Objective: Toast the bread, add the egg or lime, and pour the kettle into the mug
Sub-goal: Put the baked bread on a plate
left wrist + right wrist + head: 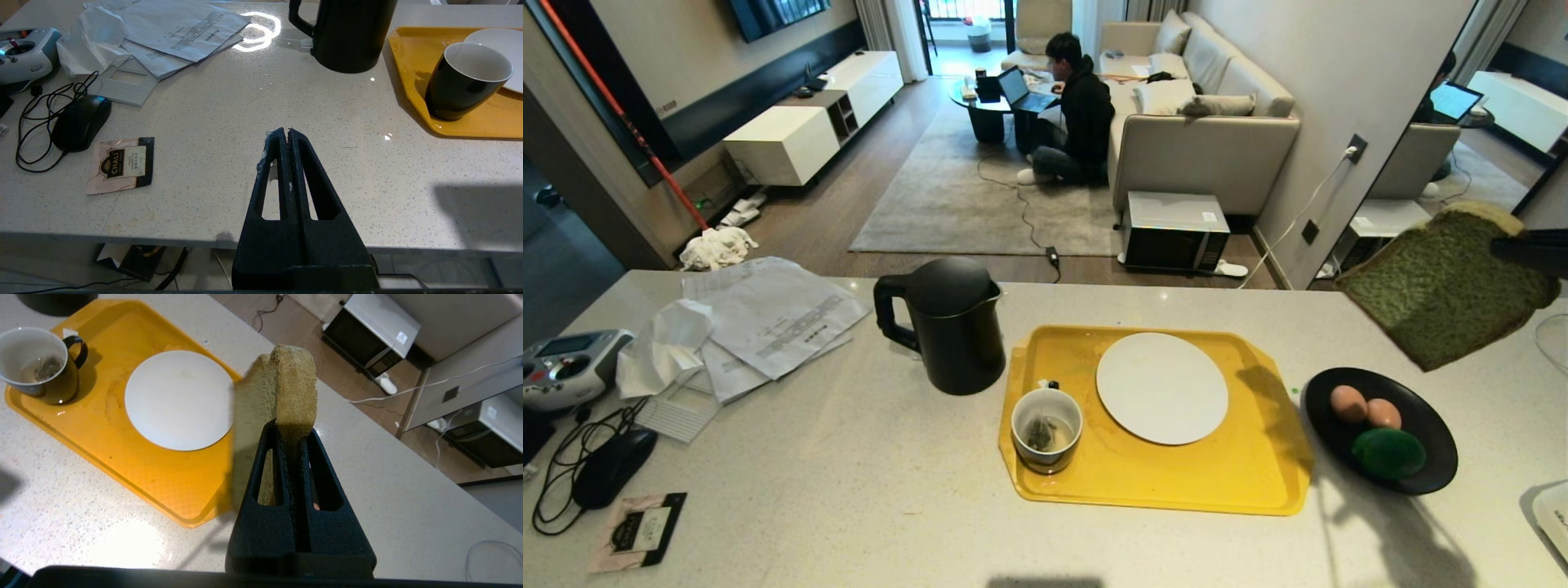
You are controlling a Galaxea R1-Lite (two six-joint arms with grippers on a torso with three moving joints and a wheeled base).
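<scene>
My right gripper (1505, 245) is shut on one edge of the bread (1441, 286), a green slice with a brown crust. It holds the slice in the air above the counter's far right, tilted, beyond the black dish (1433, 478). In the right wrist view the crust (295, 384) stands pinched between the fingers of the right gripper (291, 430). Two eggs (1348, 403) and a lime (1388, 453) lie in the dish. The black kettle (947, 327) stands left of the yellow tray (1258, 478). On the tray are a white plate (1161, 388) and the mug (1046, 429) with a tea bag inside. My left gripper (287, 132) is shut and empty over the counter's near edge.
Papers (768, 318), a grey controller (568, 367), a corded mouse (613, 465) and a tea sachet (641, 529) lie on the counter's left side. Beyond the counter a person (1078, 106) sits on the living-room floor and a microwave (1174, 231) stands by the sofa.
</scene>
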